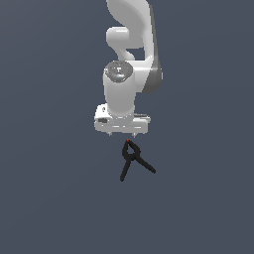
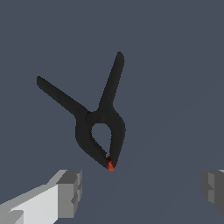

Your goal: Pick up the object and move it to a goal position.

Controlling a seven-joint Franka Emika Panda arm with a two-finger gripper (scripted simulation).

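Observation:
The object is a small black clamp [image 1: 133,158] with a ring-shaped head, a tiny red tip and two thin splayed legs. It lies on the flat grey surface just below my white gripper [image 1: 122,135] in the exterior view. In the wrist view the clamp [image 2: 98,120] lies beyond my gripper [image 2: 142,188], red tip toward it, legs pointing away. The two grey fingertips [image 2: 70,192] stand far apart with nothing between them. The gripper is open and not touching the clamp.
The grey surface [image 1: 49,198] runs all around with no other objects in view. The white arm [image 1: 131,44] rises behind the gripper in the exterior view.

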